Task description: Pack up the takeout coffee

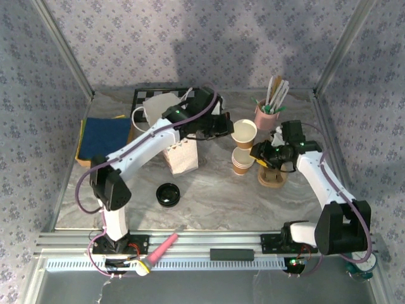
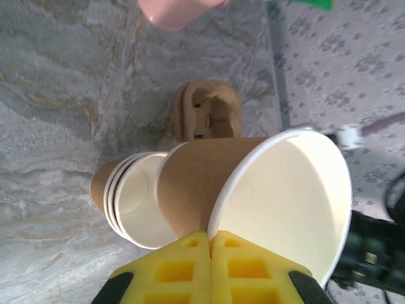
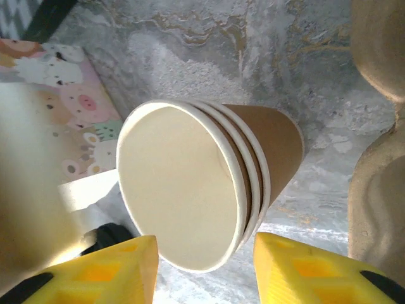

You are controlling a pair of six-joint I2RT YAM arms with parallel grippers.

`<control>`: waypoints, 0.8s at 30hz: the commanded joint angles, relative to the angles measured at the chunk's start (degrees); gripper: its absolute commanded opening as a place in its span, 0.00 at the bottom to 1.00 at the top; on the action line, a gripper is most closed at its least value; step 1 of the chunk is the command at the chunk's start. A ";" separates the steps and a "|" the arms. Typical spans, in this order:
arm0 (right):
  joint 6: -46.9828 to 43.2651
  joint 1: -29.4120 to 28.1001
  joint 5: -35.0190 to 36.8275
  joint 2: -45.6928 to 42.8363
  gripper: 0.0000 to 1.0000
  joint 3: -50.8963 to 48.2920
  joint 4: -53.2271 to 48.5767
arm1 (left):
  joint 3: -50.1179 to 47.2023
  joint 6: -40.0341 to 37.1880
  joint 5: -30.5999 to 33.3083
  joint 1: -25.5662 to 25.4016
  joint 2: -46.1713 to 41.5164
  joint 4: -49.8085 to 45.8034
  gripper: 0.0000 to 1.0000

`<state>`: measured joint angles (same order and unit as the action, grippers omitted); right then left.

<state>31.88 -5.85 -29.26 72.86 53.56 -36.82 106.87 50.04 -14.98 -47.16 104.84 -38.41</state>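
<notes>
The takeout coffee cup [image 1: 244, 133], tan-brown with a white inside, hangs tilted just above the stack of nested cups [image 1: 240, 162]. My left gripper [image 1: 228, 125] is shut on it. In the left wrist view the yellow fingertips [image 2: 190, 253] pinch the cup's [image 2: 202, 190] rolled rim, with the stack [image 2: 126, 199] behind and below it. My right gripper [image 1: 257, 152] stands open beside the stack. In the right wrist view its gripper [image 3: 205, 266] has one finger on each side of the stack's [image 3: 190, 202] mouth, without visibly touching it.
A paper bag [image 1: 180, 155] with a pig print stands left of the cups. A pulp cup carrier [image 1: 273, 175] sits under the right arm. A pink cup of stirrers [image 1: 268, 114] is at the back. A black lid [image 1: 168, 194], a blue cloth [image 1: 104, 138] and a pink-handled tool [image 1: 162, 250] lie nearer.
</notes>
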 commanded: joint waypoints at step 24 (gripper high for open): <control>0.02 -10.52 22.00 15.27 0.09 15.21 -10.10 | -4.19 -5.83 10.65 1.97 -19.94 -3.73 0.00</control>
<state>31.03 -16.08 -9.23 87.59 65.04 -45.23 103.33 45.43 -5.32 -45.74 87.42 -43.48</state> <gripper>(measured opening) 0.095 0.053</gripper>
